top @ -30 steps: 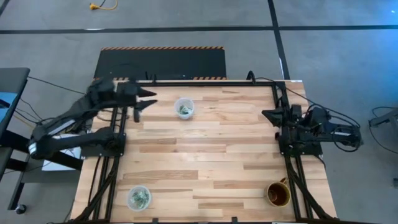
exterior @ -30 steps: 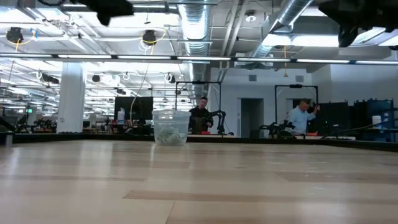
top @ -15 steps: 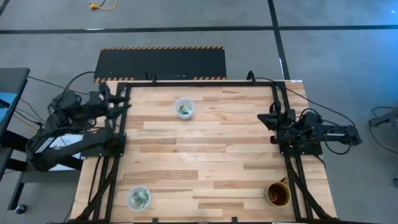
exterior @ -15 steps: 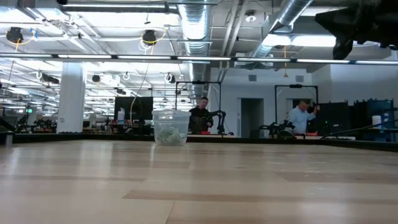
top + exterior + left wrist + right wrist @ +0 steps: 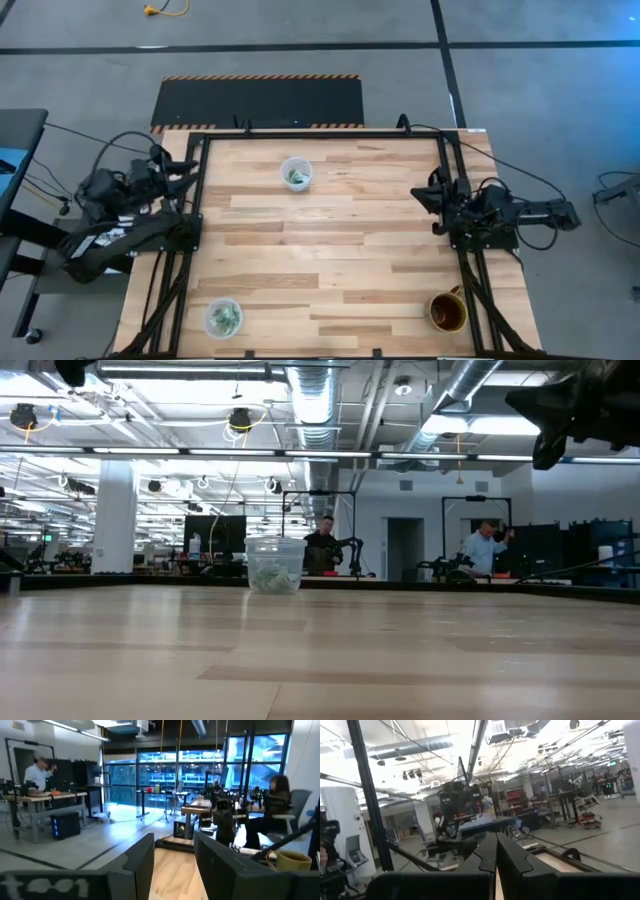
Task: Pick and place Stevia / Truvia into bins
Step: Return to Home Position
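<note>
Your left gripper (image 5: 190, 165) hangs at the left edge of the pale wooden plank table (image 5: 340, 250), with its two dark fingers (image 5: 142, 862) apart and nothing between them. Your right gripper (image 5: 420, 192) sits at the right edge, its fingers pressed together and empty. The small pale green and white paper sweetener packets (image 5: 296, 178) lie inside the two round clear plastic cups (image 5: 284, 168). One cup stands near the far side, the other at the near left corner. A brown mug with a handle (image 5: 447, 312) stands at the near right corner.
</note>
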